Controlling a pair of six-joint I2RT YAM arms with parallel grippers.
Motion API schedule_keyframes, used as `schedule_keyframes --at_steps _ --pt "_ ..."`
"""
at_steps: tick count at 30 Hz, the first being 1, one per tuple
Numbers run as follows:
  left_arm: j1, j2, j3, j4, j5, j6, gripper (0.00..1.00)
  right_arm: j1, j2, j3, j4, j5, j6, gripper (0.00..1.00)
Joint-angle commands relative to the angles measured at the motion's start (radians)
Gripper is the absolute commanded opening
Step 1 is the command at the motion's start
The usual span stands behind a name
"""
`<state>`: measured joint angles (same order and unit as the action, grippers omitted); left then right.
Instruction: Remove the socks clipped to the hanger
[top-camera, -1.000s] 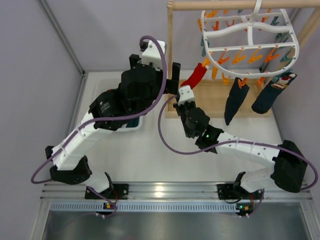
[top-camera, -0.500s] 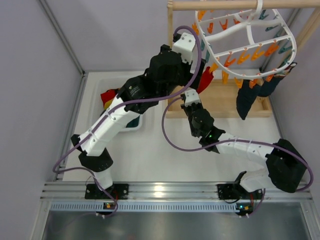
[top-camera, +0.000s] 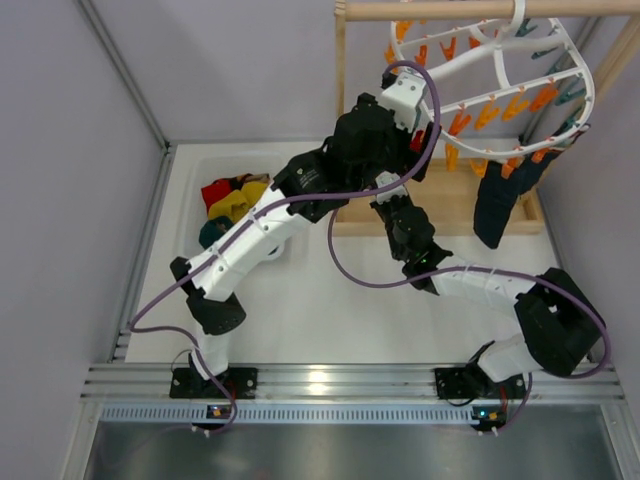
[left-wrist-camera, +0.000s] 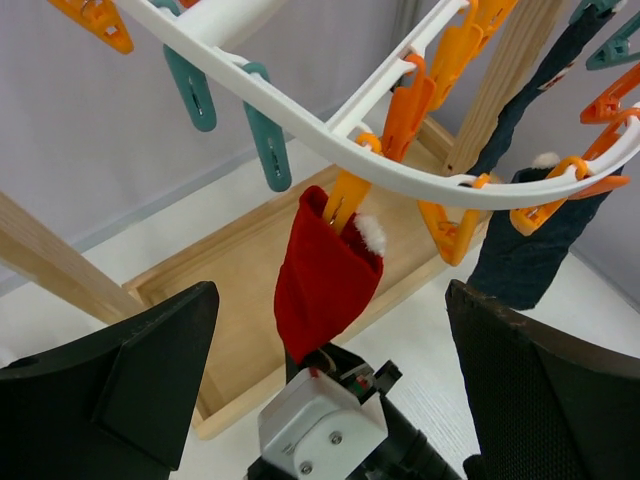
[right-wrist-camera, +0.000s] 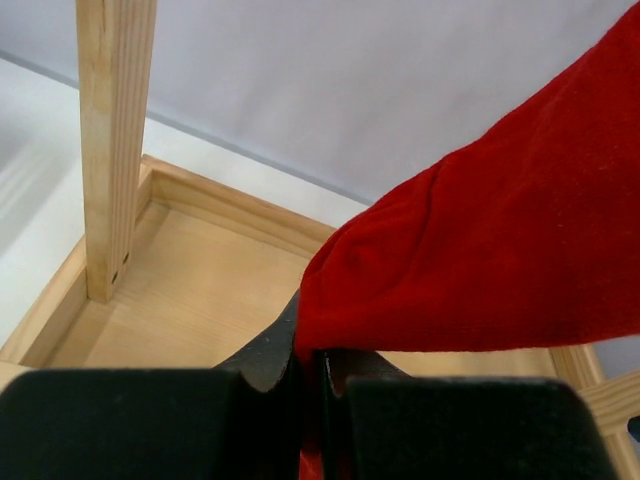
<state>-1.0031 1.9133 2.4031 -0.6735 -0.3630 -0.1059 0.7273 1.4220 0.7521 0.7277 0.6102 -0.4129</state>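
Observation:
A red sock (left-wrist-camera: 325, 280) hangs from an orange clip (left-wrist-camera: 345, 195) on the rim of the white hanger (left-wrist-camera: 300, 120); only a sliver of it shows in the top view (top-camera: 416, 141). My right gripper (right-wrist-camera: 322, 362) is shut on the sock's lower end, as the left wrist view (left-wrist-camera: 305, 358) also shows. My left gripper (left-wrist-camera: 330, 292) is wide open, one finger on each side of the red sock, just below the hanger rim (top-camera: 500, 60). Two dark socks (top-camera: 497, 200) hang clipped on the right side of the hanger.
The hanger hangs from the rod (top-camera: 440, 10) of a wooden stand with a post (top-camera: 340, 90) and a tray base (top-camera: 455, 205). A white bin (top-camera: 195, 170) at the left holds red, yellow and teal socks (top-camera: 232, 198). Grey walls close in on both sides.
My left arm has swung right to the hanger. The hanger has tilted and turned a little, bringing its dark socks closer together. My right gripper has kept hold of the red sock.

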Motion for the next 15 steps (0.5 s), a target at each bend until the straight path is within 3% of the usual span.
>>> schedule_keyframes --at_steps 1,15 --pt "0.0 0.019 0.031 0.118 0.006 0.0 0.99 -0.009 0.023 0.013 0.082 -0.036 -0.021 0.01" --pt "0.0 0.041 -0.039 0.213 -0.086 0.018 0.92 0.014 -0.055 0.0 0.047 -0.102 0.043 0.01"
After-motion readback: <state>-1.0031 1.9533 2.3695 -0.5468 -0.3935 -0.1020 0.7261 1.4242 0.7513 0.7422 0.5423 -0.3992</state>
